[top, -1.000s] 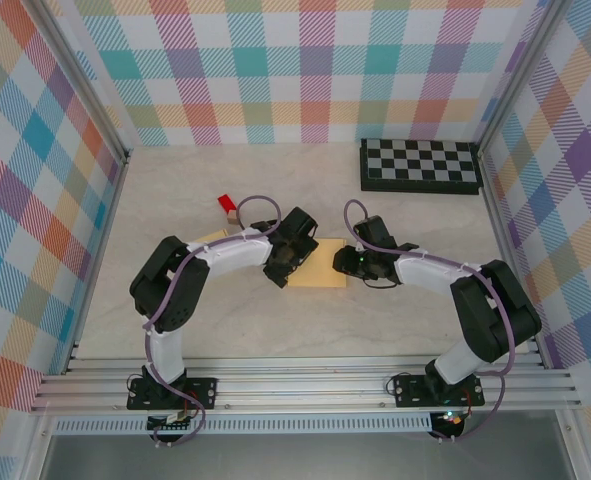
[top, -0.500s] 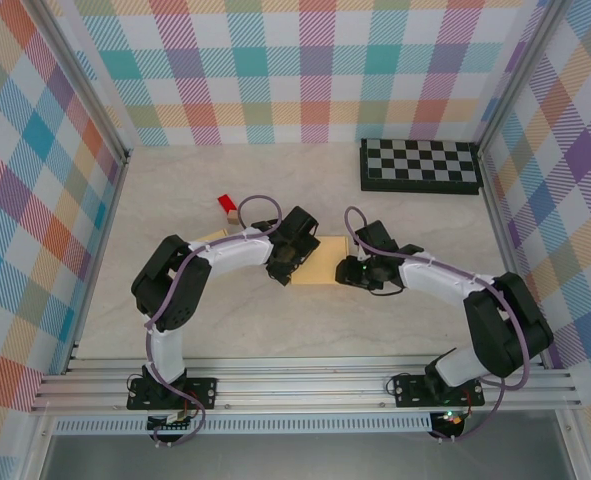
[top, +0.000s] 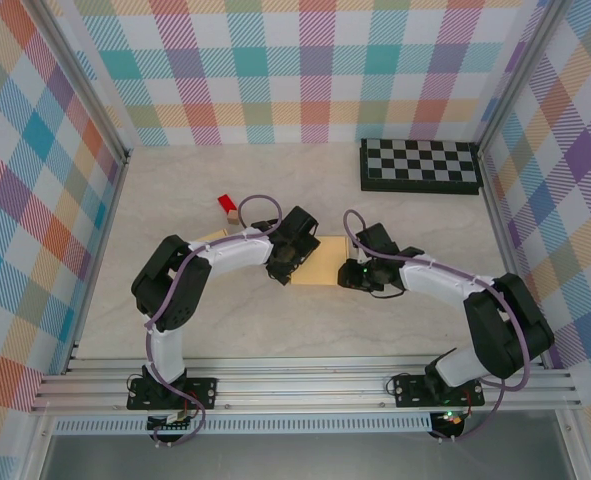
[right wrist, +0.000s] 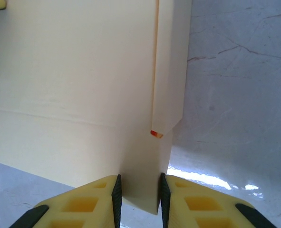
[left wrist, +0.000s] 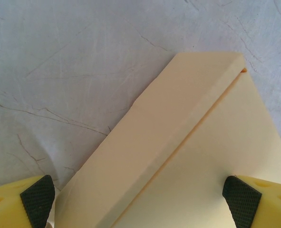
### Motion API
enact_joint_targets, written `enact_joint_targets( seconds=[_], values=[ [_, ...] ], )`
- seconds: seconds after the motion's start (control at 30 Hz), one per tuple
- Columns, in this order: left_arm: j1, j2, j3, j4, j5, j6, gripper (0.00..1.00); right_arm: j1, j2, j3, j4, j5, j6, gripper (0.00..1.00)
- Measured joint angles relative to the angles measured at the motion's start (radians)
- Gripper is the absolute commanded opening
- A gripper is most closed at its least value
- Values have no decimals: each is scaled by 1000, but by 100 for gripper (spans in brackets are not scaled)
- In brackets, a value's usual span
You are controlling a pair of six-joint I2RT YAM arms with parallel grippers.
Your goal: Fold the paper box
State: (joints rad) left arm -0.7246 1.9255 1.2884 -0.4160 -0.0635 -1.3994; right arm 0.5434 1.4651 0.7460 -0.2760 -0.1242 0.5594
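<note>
Two arms bend inward over the pale marbled table (top: 275, 320), meeting at its middle so that each can work one side of the same sheet. At the far right corner a checkerboard (top: 420, 165) lies well apart from them, clear of the job.

Between the wrists the paper box (top: 320, 266) lies as a flat cream blank, with one long flap (left wrist: 178, 118) already creased over along a fold line.

Over the blank's left side the left gripper (left wrist: 140, 194) hangs with its jaws spread wide and nothing held. One black pad (left wrist: 37, 199) sits off the sheet's edge and the other above the card, likely to steady or press the panel.

Against the right side, the right gripper (right wrist: 138, 190) has its jaws drawn in on the blank's edge, the yellow fingers (right wrist: 83, 202) still closing toward either face. That looks like a pinch meant to lift this side along its crease.

Near the left arm's far side sits a small red block (top: 226, 204), uninvolved. A tiny red mark (right wrist: 154, 134) shows at the flap's corner.
</note>
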Motion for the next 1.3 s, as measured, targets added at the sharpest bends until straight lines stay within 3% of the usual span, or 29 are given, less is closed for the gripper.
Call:
enact_joint_targets(
  seconds=[0.63,0.97,1.3],
  values=[
    [8,11,-1,27,2,25,93,0,-16,-178,307,57,-135,19],
    [14,23,-1,58,-1,24,92,3,37,-185,328,130,-67,17],
    [15,27,5,60,-2,24,92,-14,26,-187,328,105,-13,17]
  ],
)
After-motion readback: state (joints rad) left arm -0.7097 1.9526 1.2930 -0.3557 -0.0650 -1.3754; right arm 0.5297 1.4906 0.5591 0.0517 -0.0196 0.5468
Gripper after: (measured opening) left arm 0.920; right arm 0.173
